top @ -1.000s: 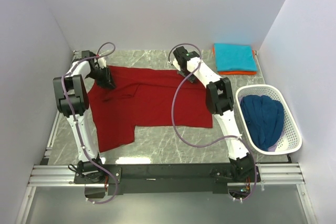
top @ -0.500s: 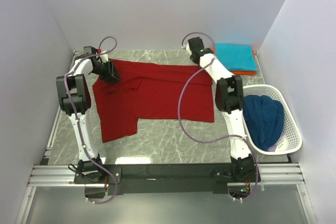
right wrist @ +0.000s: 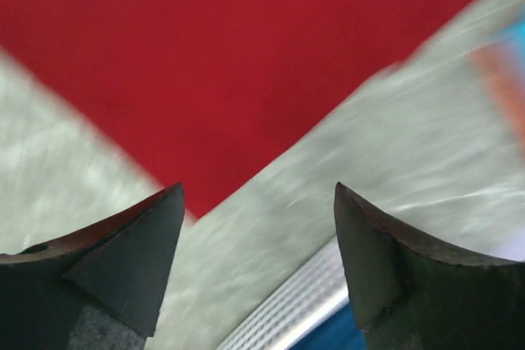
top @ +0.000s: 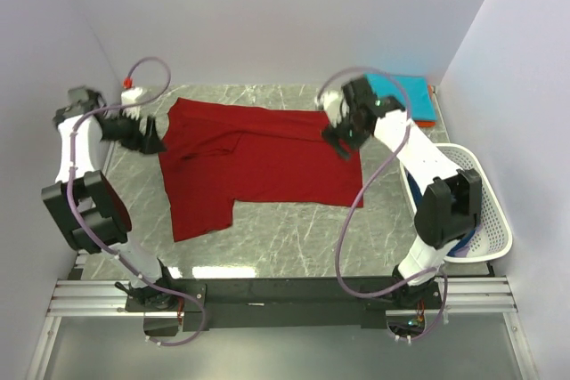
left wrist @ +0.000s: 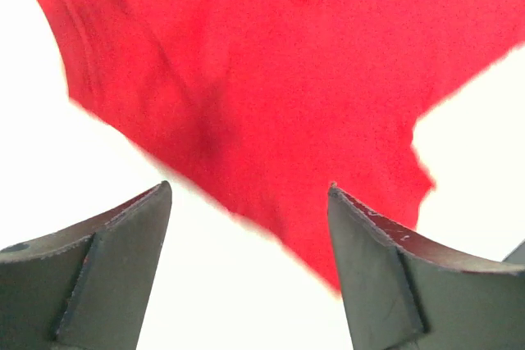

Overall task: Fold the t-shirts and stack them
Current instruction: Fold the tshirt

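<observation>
Dark red t-shirt (top: 258, 162) now lies spread across the middle of the marble table (top: 294, 229), its far edge drawn out almost straight from left to right. One sleeve reaches toward the near left, and a few creases remain in the left half.

1 second ago both grippers were pinching that far edge, and the cloth sat nearer and more bunched. Since then the edge has been pulled farther away and both pinches have let go. The left gripper (top: 150, 136) has swung off to the left and stands just beside the shirt's far-left corner with its jaws spread. Its wrist view shows red cloth beyond the fingers (left wrist: 115, 235) and nothing between them. The right gripper (top: 341, 140) has lifted over the far-right corner, also spread wide and empty. Its own fingers (right wrist: 123, 260) frame the red corner, bare table and a strip of the white basket (top: 497, 229).

At the far right, the teal t-shirt (top: 410, 93) rests folded on the orange t-shirt (top: 419, 122), partly behind the right arm. The navy blue t-shirt (right wrist: 303, 340) is in the basket, mostly hidden in the overhead view.

The flattening step looks finished, so folding the red shirt likely comes next. By my count 2 shirts are stacked and 2 remain.
</observation>
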You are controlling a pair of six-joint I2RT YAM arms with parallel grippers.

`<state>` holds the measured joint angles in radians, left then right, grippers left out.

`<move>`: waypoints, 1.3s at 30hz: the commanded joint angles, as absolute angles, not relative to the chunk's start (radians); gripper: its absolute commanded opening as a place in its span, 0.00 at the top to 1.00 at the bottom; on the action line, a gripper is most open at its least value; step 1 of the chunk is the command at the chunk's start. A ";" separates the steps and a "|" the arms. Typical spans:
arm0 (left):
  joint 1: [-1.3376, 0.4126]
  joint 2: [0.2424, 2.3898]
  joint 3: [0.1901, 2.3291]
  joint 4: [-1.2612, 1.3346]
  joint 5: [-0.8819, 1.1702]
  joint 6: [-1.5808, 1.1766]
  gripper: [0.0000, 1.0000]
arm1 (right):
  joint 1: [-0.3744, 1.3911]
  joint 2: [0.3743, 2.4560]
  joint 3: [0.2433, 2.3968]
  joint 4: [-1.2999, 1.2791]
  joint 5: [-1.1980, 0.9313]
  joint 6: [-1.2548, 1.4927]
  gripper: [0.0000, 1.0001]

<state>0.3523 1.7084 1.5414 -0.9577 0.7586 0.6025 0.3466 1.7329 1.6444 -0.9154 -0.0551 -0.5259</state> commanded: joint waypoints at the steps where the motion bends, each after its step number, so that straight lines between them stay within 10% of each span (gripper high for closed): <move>1: 0.426 1.677 1.435 -1.222 0.837 1.004 0.17 | 0.374 1.666 1.418 -0.977 -0.140 -0.557 0.21; 11: 0.466 1.595 1.241 -1.183 0.856 1.135 0.24 | 0.456 1.617 1.057 -0.785 -0.026 -0.545 0.49; 28: 0.465 1.536 1.092 -1.098 0.718 1.285 0.30 | 0.457 1.678 0.993 -0.703 0.046 -0.580 0.57; 39: 0.336 1.369 0.850 -0.919 0.549 1.511 0.38 | 0.442 1.700 0.928 -0.620 0.150 -0.634 1.00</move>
<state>0.3927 1.4200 0.8925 -1.0149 0.5964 1.4090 0.4618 1.6764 0.9554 -0.6765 0.0975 -0.6064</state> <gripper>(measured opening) 0.632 0.017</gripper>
